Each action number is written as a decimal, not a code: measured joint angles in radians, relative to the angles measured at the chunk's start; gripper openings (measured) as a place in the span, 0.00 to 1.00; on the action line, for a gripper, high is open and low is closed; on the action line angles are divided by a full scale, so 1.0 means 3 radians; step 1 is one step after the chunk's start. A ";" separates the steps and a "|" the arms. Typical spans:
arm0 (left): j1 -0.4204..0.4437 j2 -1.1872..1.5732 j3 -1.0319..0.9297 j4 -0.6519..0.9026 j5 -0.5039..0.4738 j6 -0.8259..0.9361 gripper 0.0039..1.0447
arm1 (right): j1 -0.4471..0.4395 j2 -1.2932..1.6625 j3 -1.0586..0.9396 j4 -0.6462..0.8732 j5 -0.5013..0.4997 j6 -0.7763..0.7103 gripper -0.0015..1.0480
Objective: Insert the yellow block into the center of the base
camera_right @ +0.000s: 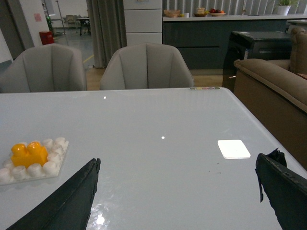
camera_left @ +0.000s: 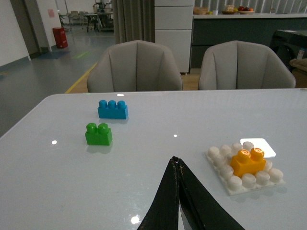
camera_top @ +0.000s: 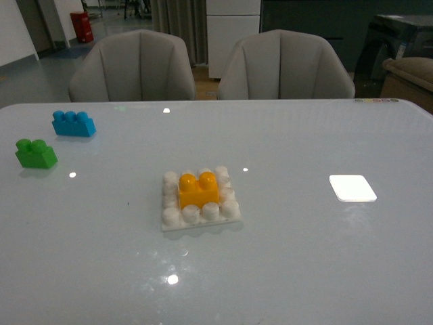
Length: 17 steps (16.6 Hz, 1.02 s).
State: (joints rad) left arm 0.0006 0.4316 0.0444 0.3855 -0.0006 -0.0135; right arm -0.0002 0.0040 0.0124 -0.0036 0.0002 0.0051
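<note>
**Yellow block sits in the middle of the base, both arms stay back**

Nearest to the robot are its own grippers, visible only from the wrist cameras. The left gripper point(camera_left: 176, 165) has its two dark fingers pressed together to a point, with nothing between them. The right gripper point(camera_right: 177, 191) is spread wide, its fingers at the two sides of its picture, and it also carries nothing. Both hang above bare table point(camera_top: 304, 271), apart from every toy. I judge they are kept back because the placing is already done.

A little further, in the middle of the table, lies the base point(camera_top: 201, 201), flat on the surface. The yellow block point(camera_top: 198, 189) stands upright on it, studs up, with one row of white studs free on each side. It seems pressed down on the central studs, though I cannot tell how deep it is seated. Its long axis runs left to right across the robot's view, parallel to the near edge of the base.

To the right, well apart, is a flat white patch point(camera_top: 352, 187). Further to the left are the green brick point(camera_top: 36, 154) and behind it the blue brick point(camera_top: 73, 124), both untouched. Two grey chairs point(camera_top: 133, 66) stand behind the table.
</note>
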 joint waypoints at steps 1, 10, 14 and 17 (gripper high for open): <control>0.0000 -0.0088 -0.0027 -0.0036 0.0000 0.0000 0.01 | 0.0000 0.0000 0.0000 0.0000 0.0000 0.0000 0.94; 0.0000 -0.0758 -0.0113 -0.0598 0.0000 0.0000 0.01 | 0.0000 0.0000 0.0000 0.0001 0.0000 0.0000 0.94; 0.0000 -0.1389 -0.0112 -0.1324 0.0004 0.0000 0.01 | 0.0000 0.0000 0.0000 0.0000 0.0001 0.0000 0.94; 0.0000 -0.1408 -0.0112 -0.1311 0.0001 0.0000 0.01 | 0.0000 0.0000 0.0000 0.0001 0.0000 -0.0001 0.94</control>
State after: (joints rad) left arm 0.0006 0.0093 0.0109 -0.0078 -0.0002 -0.0135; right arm -0.0002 0.0040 0.0124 -0.0032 0.0002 0.0048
